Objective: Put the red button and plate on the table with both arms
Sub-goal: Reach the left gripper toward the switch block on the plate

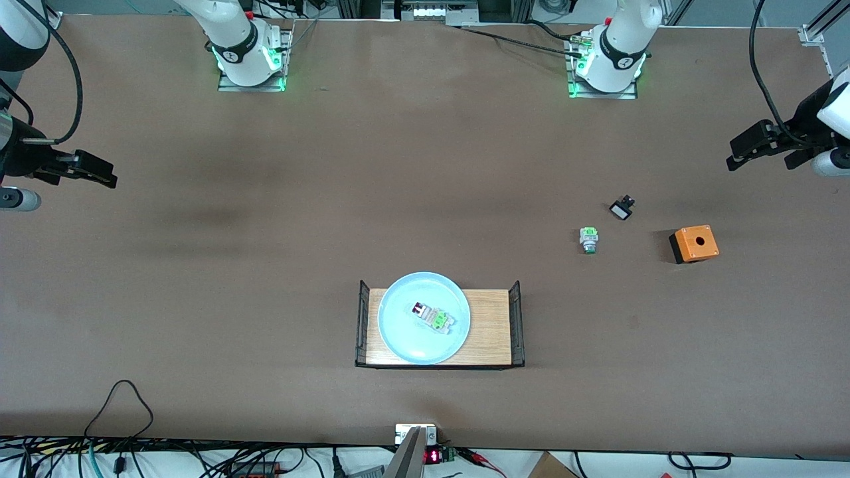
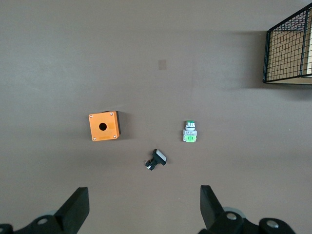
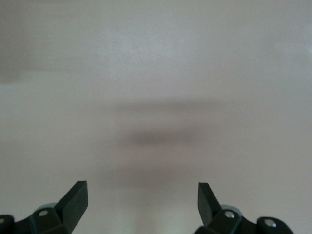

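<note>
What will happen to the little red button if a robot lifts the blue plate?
The red button lies loose on its side on the plate, so it would probably slide or roll if the plate tips. The plate looks smooth and stiff, likely slippery to pinch. It overhangs the wooden rack, so nudging its edge might tilt it.

Front camera high, facing robots; wrist cameras downward over table (image 1: 199,279).

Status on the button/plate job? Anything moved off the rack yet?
Nothing done yet: the red button lies on the plate, which sits on the rack. Nothing in hand: left gripper and right gripper wait with jaws open over bare table. Both placements remain.
</note>
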`<state>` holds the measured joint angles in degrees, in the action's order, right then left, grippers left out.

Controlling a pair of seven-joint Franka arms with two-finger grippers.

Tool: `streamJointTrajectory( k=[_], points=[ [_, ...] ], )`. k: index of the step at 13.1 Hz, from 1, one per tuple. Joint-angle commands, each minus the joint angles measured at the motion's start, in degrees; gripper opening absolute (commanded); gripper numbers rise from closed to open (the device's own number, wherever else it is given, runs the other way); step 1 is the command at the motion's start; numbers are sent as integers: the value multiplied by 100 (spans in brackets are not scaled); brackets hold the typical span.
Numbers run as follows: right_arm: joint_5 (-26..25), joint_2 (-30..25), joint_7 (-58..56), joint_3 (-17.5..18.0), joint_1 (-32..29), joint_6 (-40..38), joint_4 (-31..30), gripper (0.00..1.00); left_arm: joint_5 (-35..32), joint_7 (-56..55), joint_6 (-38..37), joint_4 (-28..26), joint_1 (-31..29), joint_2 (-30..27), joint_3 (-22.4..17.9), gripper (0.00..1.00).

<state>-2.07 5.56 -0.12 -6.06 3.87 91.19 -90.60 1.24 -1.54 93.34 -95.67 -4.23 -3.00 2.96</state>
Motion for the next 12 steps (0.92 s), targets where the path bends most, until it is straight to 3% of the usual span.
streamJointTrajectory(
  k=[1,7,12],
  points=[
    [110,-64,-93,-18,0,-75,24,100,-115,-4,-115,145,-7,89,21,100],
    [110,-64,-93,-18,0,-84,16,100,-54,40,-211,58,54,203,38,100],
    [102,-64,-93,-18,0,-66,16,100,-45,-1055,-150,241,72,721,380,100]
  ],
)
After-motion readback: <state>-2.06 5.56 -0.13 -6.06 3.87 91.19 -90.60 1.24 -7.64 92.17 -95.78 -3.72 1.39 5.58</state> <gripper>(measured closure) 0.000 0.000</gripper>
